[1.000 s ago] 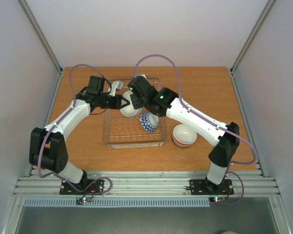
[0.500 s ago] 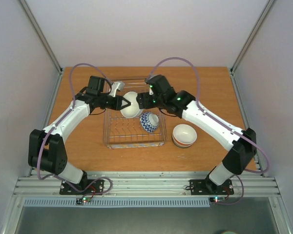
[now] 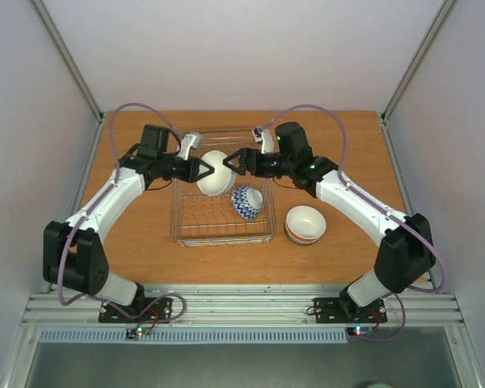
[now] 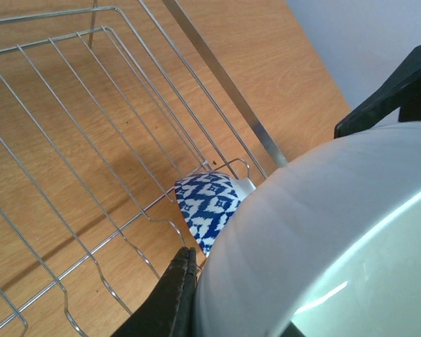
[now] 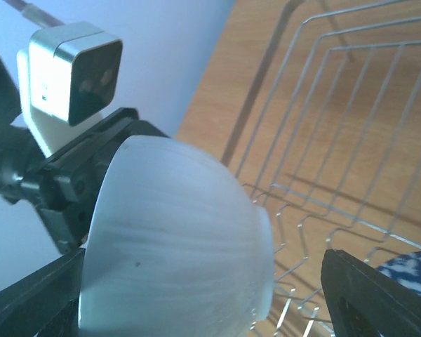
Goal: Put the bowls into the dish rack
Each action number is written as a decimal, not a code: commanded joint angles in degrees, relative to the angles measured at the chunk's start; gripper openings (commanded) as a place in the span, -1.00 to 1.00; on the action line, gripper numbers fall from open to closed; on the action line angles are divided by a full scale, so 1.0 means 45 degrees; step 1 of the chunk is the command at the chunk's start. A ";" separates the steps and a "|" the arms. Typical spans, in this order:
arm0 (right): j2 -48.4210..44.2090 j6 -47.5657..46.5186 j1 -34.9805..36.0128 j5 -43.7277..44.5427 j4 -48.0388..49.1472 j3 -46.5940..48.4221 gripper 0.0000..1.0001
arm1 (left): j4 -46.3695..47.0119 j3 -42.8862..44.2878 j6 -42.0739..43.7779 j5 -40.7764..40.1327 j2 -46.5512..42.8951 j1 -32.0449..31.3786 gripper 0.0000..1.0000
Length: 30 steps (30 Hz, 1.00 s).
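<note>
Top: left gripper (image 3: 201, 170) clamped on the rim of a pale bowl (image 3: 217, 175), held tipped on its side above the far part of the rack (image 3: 218, 224). Right gripper (image 3: 231, 160) jaws wide, at the bowl's other side; contact unclear. Blue bowl (image 3: 247, 202) tilted inside the rack, right half. Third bowl (image 3: 305, 224) upright on the table (image 3: 145, 234), just right of the rack.

Left wrist: pale bowl fills the lower right, one finger (image 4: 171, 303) pressed against its rim. Blue bowl sits beyond it on the rack wires.

Right wrist: pale bowl between the spread fingers (image 5: 376, 300), left gripper gripping its far side. Rack wires behind.
</note>
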 commanded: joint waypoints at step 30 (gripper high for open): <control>0.0797 0.1115 0.0148 -0.4136 0.1666 -0.1367 0.97 | 0.0807 0.0062 0.0249 0.0439 -0.1018 0.0141 -0.99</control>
